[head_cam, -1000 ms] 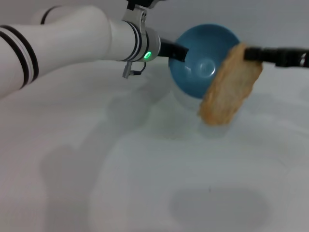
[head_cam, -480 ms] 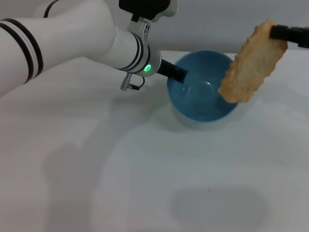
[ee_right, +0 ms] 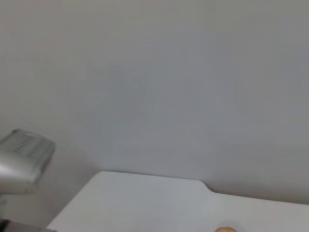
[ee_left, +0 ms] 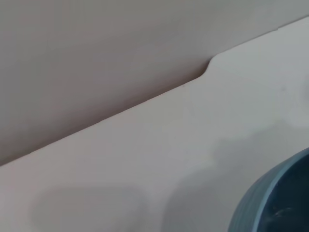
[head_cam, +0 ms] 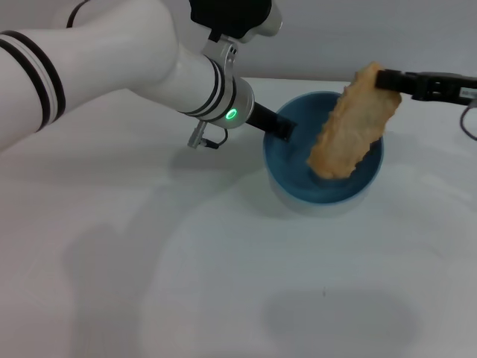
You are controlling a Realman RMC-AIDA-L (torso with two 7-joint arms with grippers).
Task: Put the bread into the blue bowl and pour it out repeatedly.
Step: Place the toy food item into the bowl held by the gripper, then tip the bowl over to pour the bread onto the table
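Observation:
The blue bowl (head_cam: 292, 165) stands upright on the white table, right of centre in the head view. My left gripper (head_cam: 282, 128) is shut on its left rim. The bread (head_cam: 349, 125), golden-brown with a wavy edge, hangs steeply tilted over the bowl, its lower end down inside it. My right gripper (head_cam: 384, 80) comes in from the right and is shut on the bread's upper end. The left wrist view catches only a curved part of the blue bowl (ee_left: 270, 205). In the right wrist view just a sliver of the bread (ee_right: 226, 229) shows.
The white table (head_cam: 223, 261) stretches bare in front of and left of the bowl. Its back edge meets a grey wall (ee_left: 96, 58). My thick left arm (head_cam: 112, 60) spans the upper left of the head view.
The bowl, held up a second ago, has come down upright on the table. The bread rose to the right, then moved down and left into the bowl's mouth.

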